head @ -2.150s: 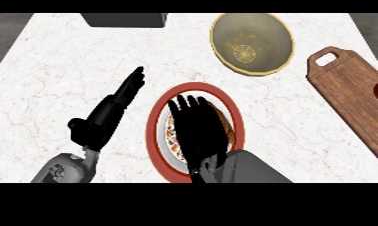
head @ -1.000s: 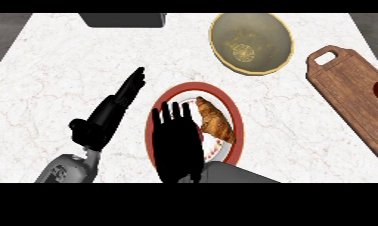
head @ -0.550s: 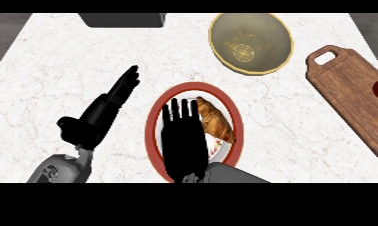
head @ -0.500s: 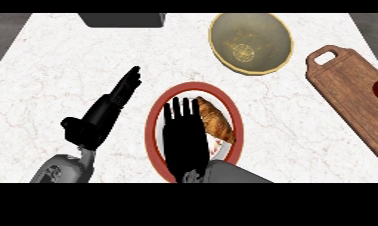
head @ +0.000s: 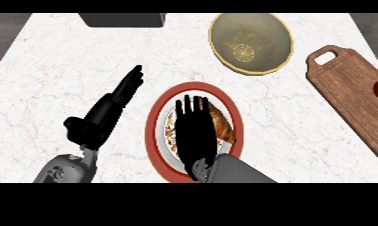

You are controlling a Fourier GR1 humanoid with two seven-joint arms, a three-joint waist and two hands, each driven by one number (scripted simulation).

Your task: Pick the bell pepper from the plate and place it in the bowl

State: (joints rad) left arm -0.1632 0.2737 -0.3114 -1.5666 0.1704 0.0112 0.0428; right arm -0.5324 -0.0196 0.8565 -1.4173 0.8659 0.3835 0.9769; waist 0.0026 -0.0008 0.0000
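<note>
Hovering over the red-rimmed plate [head: 153, 125], the right hand [head: 193, 132] lies flat with its fingers straight and close together, pointing to the far side; it holds nothing. A croissant [head: 223, 124], orange-brown, sits on the plate just right of that hand, partly hidden by it; whether they touch I cannot tell. The left hand [head: 103, 116] rests left of the plate, fingers straight and angled far-right, also empty. The 2 hands are apart. The bowl [head: 275, 30] stands on the counter [head: 59, 70] far right of the plate. A wooden board [head: 347, 90] lies at the right edge, a dark box [head: 122, 19] at the far edge.
</note>
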